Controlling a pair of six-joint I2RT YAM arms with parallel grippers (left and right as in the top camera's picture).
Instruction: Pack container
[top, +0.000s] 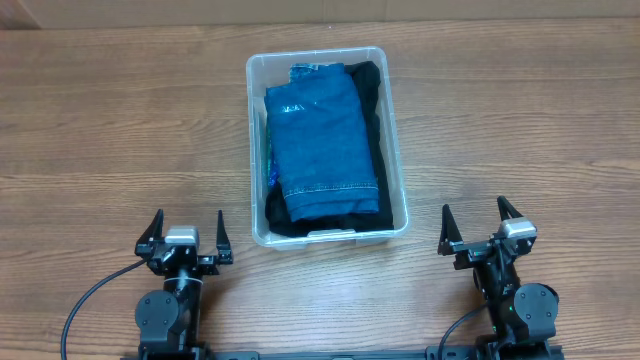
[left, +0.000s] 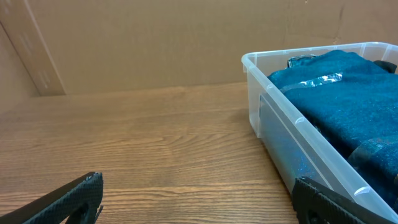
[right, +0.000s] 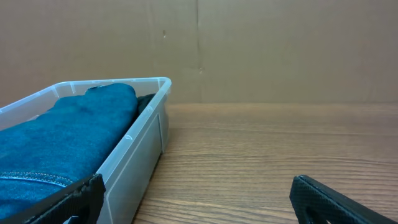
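While the clear rectangular plastic container (top: 398, 150), filled with folded blue denim (top: 325, 150), lies centred on the wooden table (top: 520, 120) with its long axis running straight away from me, my left gripper (top: 188, 225) and right gripper (top: 475, 218) sit low near its front corners, both spread wide, touching nothing.

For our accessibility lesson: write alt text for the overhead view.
A clear rectangular plastic container sits on a wooden table, packed with folded blue denim over black fabric. The left hand and right hand are open and empty, flanking its near end.
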